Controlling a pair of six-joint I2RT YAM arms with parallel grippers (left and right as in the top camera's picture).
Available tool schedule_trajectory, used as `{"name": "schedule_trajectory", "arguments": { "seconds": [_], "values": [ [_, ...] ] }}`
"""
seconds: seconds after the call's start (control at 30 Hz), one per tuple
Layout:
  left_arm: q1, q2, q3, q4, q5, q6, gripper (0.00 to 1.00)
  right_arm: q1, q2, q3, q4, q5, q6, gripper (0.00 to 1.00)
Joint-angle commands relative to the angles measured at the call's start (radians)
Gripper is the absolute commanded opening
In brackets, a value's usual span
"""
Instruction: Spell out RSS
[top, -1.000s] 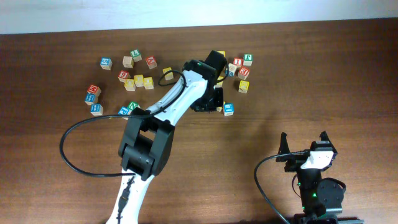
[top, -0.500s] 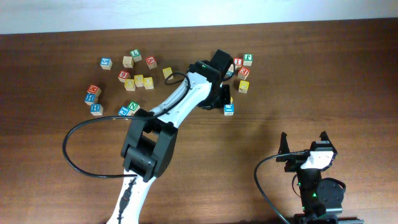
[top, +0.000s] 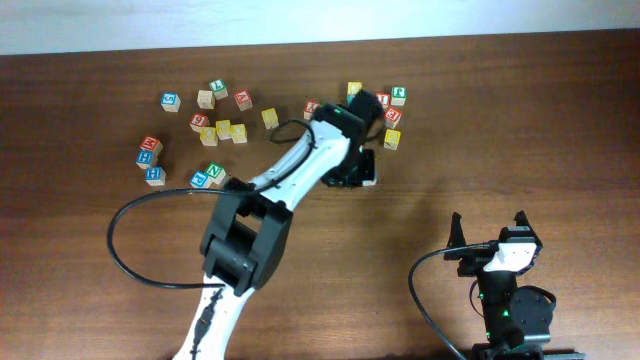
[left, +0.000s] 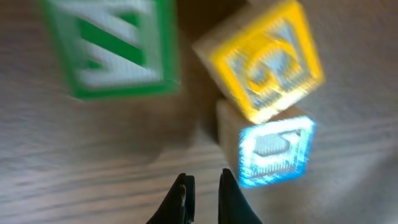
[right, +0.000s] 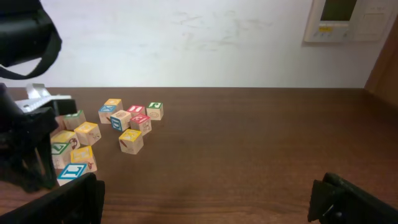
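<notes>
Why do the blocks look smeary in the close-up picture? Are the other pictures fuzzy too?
Left wrist view: the green-edged cube, yellow cube and blue cube are blurred, very close to the lens, letters hard to read. Overhead view: sharp, even light. Right wrist view: cubes sharp, bottom corners dark and soft.

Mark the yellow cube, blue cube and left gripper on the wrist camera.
yellow-faced cube (left: 267, 59), left wrist view, middle of yellow face
blue-faced cube (left: 275, 149), left wrist view, middle of blue face
left gripper (left: 204, 186), left wrist view, midway between fingertips
</notes>
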Motion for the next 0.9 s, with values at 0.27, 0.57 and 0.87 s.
{"name": "schedule_trajectory", "arguments": {
  "seconds": [0.27,0.57,0.87],
  "values": [
    [-0.064,-0.003,-0.003,0.061,-0.074,-0.029,0.07,0.006,-0.008,-0.007,-0.007,-0.005,0.002,0.98],
    [-0.066,0.004,-0.003,0.239,-0.117,0.002,0.09,0.006,-0.008,-0.007,-0.007,-0.005,0.002,0.98],
    [-0.053,-0.023,0.103,0.17,-0.115,0.048,0.11,0.006,-0.008,-0.007,-0.007,-0.006,0.002,0.98]
  ]
}}
